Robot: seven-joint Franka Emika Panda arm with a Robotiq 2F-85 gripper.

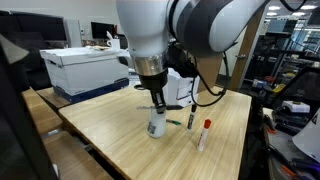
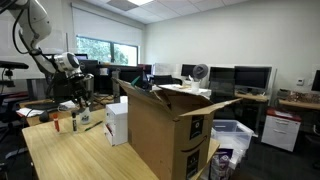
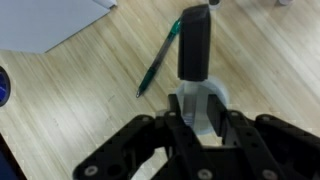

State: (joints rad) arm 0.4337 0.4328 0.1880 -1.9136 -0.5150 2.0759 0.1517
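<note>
Wrist view: a black marker (image 3: 194,45) is seen sideways above a white cup (image 3: 203,103) on the table (image 3: 70,100), flanked by the gripper (image 3: 200,120). Whether the jaws are clamped or released cannot be told. The cup could be tipped if a finger is dragged sideways. A green pen (image 3: 160,60) lies just beside it, and a red-capped marker (image 1: 204,132) is near.
</note>
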